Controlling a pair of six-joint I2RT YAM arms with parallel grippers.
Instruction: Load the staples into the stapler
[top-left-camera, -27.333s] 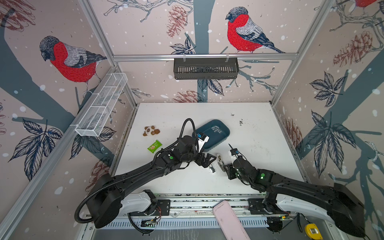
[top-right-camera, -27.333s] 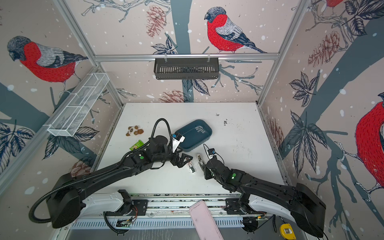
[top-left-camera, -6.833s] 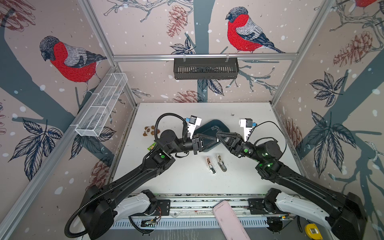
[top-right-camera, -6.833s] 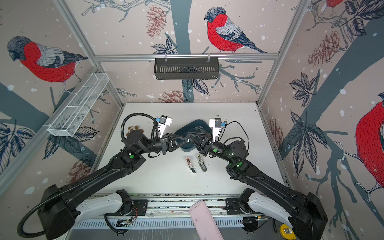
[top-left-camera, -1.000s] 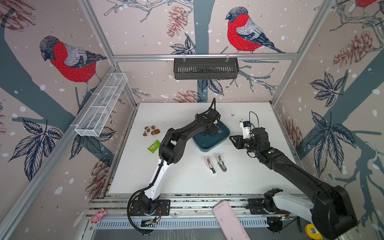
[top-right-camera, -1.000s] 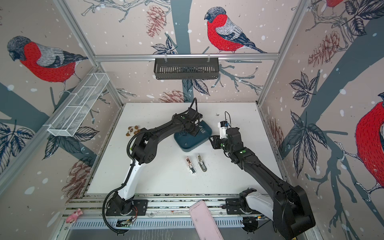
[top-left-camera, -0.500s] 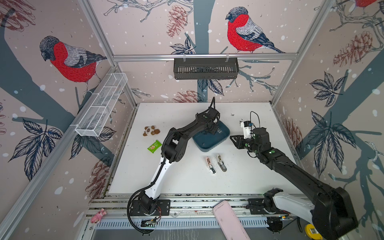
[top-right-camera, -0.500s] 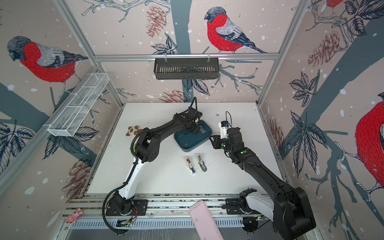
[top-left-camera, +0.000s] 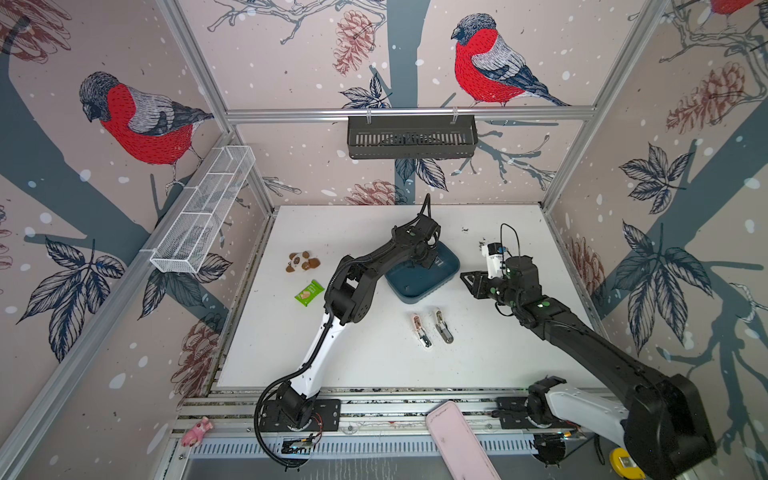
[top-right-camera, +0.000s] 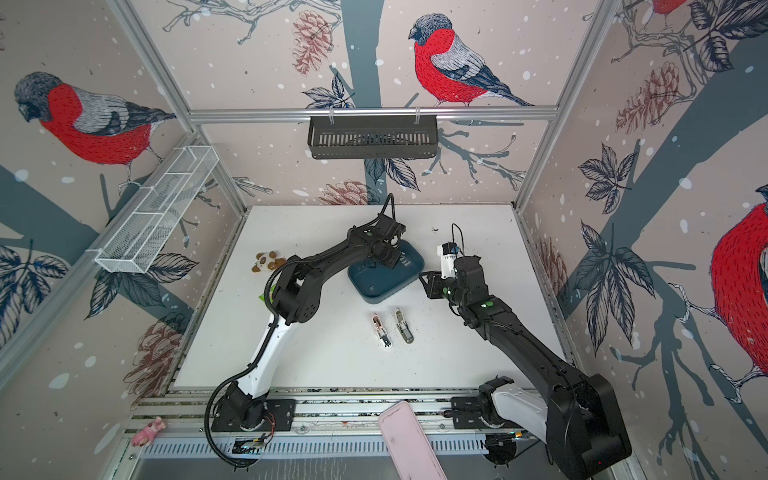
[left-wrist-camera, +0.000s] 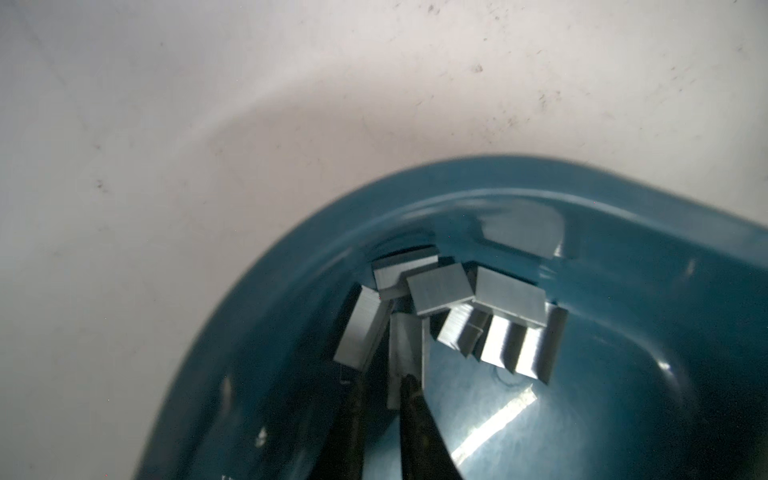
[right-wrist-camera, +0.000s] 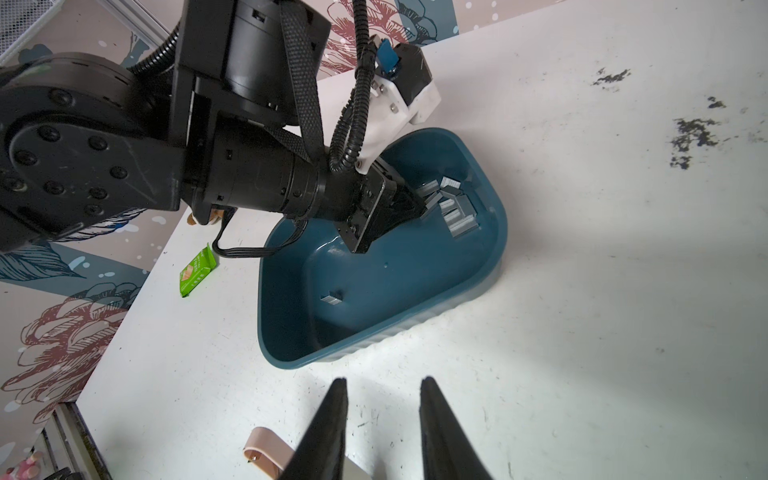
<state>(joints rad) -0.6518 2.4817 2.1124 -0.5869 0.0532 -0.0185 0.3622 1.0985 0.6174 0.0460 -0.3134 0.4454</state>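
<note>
Several silvery staples (left-wrist-camera: 440, 286) lie heaped in a corner of the blue tray (left-wrist-camera: 291, 257), and one strip (right-wrist-camera: 331, 297) lies apart in it. My left gripper (left-wrist-camera: 381, 382) reaches down into that heap. Its fingers stand narrowly apart, with one strip (left-wrist-camera: 405, 345) at the tips against one finger; a grip cannot be made out. My right gripper (right-wrist-camera: 381, 379) hovers open and empty over bare table beside the tray (top-left-camera: 415, 293). Two mini staplers, one pink (top-left-camera: 420, 330) and one grey (top-left-camera: 443, 326), lie side by side in front of the tray.
A panda toy (top-left-camera: 302, 262) and a green packet (top-left-camera: 309, 292) lie left of the tray. A black basket (top-left-camera: 411, 137) hangs on the back wall and a white wire rack (top-left-camera: 203, 208) on the left wall. A pink flat object (top-left-camera: 461, 440) leans over the front rail.
</note>
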